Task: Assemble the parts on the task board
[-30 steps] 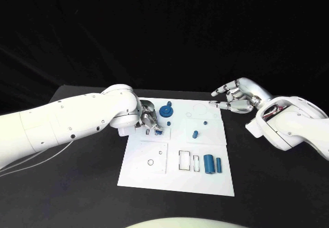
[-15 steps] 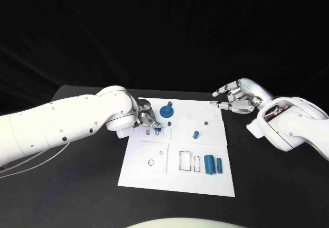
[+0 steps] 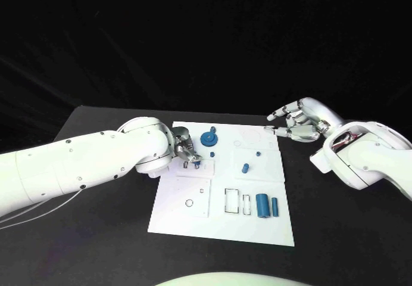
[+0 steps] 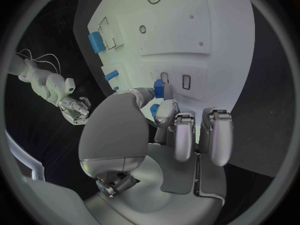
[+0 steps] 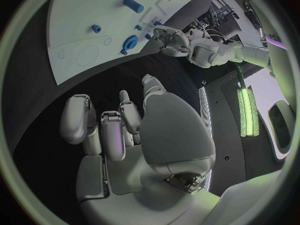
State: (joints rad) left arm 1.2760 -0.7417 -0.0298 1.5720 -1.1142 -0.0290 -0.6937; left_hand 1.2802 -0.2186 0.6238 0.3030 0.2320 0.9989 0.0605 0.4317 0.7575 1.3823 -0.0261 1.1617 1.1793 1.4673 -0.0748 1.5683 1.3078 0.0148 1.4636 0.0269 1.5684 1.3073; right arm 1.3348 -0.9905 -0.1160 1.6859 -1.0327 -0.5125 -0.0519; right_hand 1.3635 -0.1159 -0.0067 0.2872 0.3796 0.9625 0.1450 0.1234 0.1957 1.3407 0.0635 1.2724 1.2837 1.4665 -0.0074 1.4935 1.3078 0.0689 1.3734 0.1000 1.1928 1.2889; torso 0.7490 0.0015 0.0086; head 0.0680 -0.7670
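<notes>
Left arm reaches in across the surface, wrist bent down. Left hand (image 3: 186,152) lowered, fingers (image 4: 164,112) drawn together, pinching a small blue part (image 4: 159,90) at the tips. Right arm bent at the far side; right hand (image 3: 296,121) raised off the surface, fingers (image 5: 103,130) curled inward, holding nothing.

We see the white task board (image 3: 180,208) lying flat mid-table, with outlined recesses. Two blue cylinders (image 3: 262,206) lie side by side near its right edge; a round blue gear-like part (image 3: 208,140) sits toward the far end; a small blue peg (image 3: 244,168) stands mid-board.
</notes>
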